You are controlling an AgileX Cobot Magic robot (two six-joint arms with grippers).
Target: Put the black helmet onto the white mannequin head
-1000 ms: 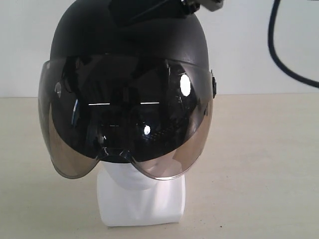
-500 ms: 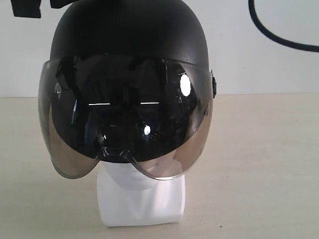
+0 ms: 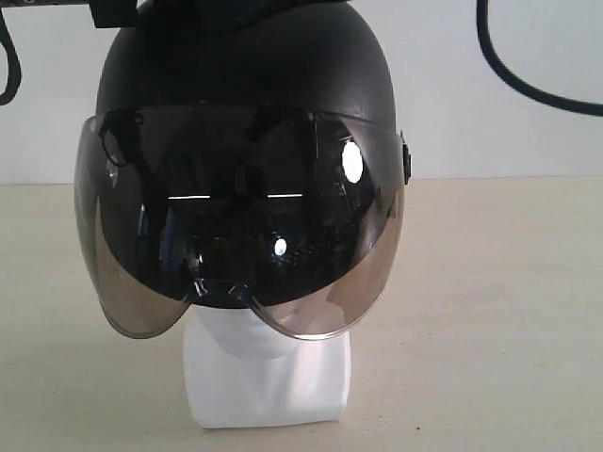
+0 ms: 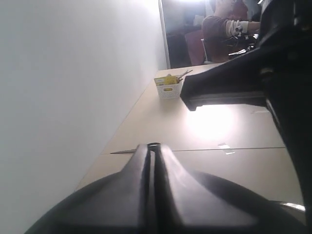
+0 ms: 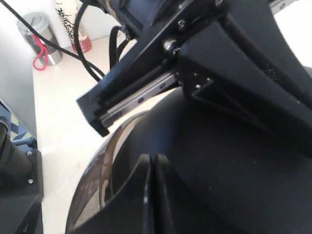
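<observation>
Matte black open-face helmet sits over the glossy white plastic mannequin head, just beneath the right end effector. It and the left end effector are pinched together, empty. Placement looks done; next, lift clear gently.

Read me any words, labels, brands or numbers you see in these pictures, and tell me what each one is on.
On the bottle: dark print running down its white side, too blurred to read.
On the black helmet and the white mannequin head: no writing shows.
Nothing else is readable.
</observation>
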